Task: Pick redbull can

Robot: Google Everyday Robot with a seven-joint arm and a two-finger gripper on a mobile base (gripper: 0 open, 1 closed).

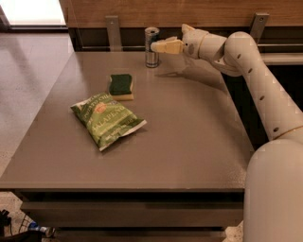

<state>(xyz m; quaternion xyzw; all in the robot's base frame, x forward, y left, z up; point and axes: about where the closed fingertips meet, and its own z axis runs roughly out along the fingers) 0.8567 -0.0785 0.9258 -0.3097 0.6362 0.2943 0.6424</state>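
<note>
Three things are sitting on the desk (pixel 199 142) right now: a can, a sponge and a bag. The can (pixel 151 46) is standing upright at the far edge, a little left of centre. Its silver top is catching the light and its base is resting flat on the desk. A wooden panel (pixel 213 8) is running along behind it.

Now the jaws: they are hovering above the desk at the can's right side, level with its upper half. They are pointing left, with their pale tips right up against its outline. Whether they are actually touching it, I cannot tell. How far apart they are standing is not showing from this angle either, so I am making no call on a grip.

The white arm (pixel 246 66) is arching from the lower right corner, over the desk's right edge, up to the far side. It is throwing a soft shadow on the desk below the wrist.

The sponge (pixel 121 86), green on top with a yellow underside, is lying flat nearer the camera and left of the can, well apart from it. The green bag (pixel 108 119) is lying crumpled and diagonal just beside the sponge, on the near side.
</note>
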